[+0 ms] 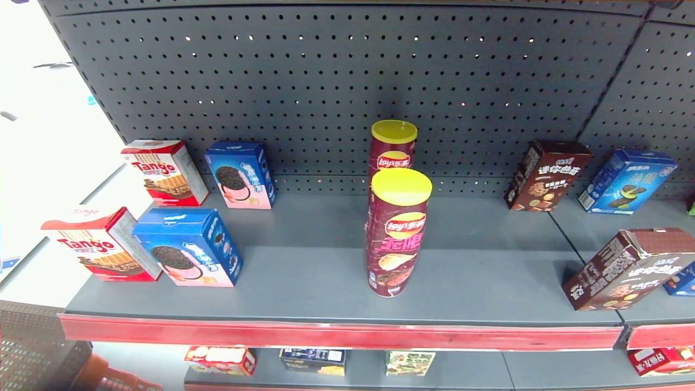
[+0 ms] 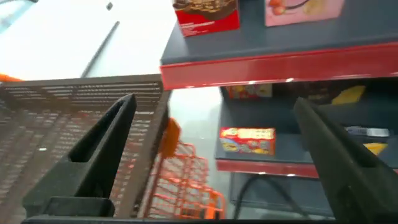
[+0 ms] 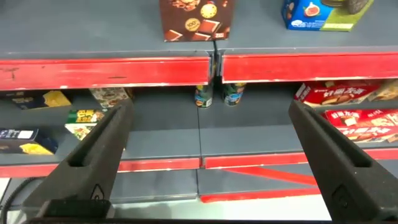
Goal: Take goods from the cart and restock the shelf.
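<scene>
White floor [image 2: 43, 43] with thin dark line [image 2: 101, 49]

Shelf [image 1: 304, 271] deck is bare in two wide lanes. Left lane: between near blue box [image 1: 187, 247] and near can [image 1: 398, 233]. Right lane: between the cans and near brown box [image 1: 624, 269]. Both run open from near edge to pegboard [image 1: 326, 81]. Far can [image 1: 393, 144] stands just behind near can, blocking centre. Far blue box [image 1: 240, 175] and far brown box [image 1: 545, 175] flank the far ends.

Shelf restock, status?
Left gripper open, empty, by grey mesh cart. Right gripper open, empty. Two maroon yellow-lidded chip cans upright on dark grey shelf. No obstruction seen.
</scene>
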### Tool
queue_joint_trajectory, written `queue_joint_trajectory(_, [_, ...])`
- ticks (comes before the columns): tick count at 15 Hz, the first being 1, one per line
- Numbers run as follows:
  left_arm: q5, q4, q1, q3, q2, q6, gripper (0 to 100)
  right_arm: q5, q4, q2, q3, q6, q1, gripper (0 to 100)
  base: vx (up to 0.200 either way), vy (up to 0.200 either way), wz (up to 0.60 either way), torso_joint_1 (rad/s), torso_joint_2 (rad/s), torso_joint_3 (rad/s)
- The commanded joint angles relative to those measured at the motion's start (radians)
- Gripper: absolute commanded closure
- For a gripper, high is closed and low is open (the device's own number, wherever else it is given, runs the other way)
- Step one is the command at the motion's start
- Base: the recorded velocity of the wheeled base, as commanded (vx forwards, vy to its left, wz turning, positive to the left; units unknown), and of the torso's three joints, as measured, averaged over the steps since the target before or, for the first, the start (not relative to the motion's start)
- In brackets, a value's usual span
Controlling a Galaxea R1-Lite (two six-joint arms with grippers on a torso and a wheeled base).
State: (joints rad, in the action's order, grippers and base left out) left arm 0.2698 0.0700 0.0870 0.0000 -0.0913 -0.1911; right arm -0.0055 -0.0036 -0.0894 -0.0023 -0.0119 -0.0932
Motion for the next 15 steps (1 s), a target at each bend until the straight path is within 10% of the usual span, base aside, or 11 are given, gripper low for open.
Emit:
queue_joint_trajectory(1, [-0.009,-0.006,0.0,0.0,0.001,0.024,0,0.001,0.001,-0.004,0.002,0.001,0.003,0,0.0,0.0,0.0,0.0,0.0,0.0])
queue_joint_trajectory(4, [-0.034,-0.007,0.011,0.0,-0.001,0.076,0,0.001,0.001,-0.004,0.002,0.001,0.003,0,0.0,0.0,0.0,0.0,0.0,0.0])
queue_joint_trajectory(9, [-0.29,-0.101,0.019,-0.011,-0.001,0.147,0,0.001,0.001,-0.004,0.002,0.001,0.003,0,0.0,0.0,0.0,0.0,0.0,0.0])
queue_joint_trajectory(11, [-0.31,-0.099,-0.093,-0.012,0.047,0.139,0,0.001,0.001,-0.004,0.002,0.001,0.003,0,0.0,0.0,0.0,0.0,0.0,0.0])
queue_joint_trajectory(15, [-0.3,-0.07,-0.089,0.0,0.091,0.142,0,0.001,0.001,-0.004,0.002,0.001,0.001,0,0.0,0.0,0.0,0.0,0.0,0.0])
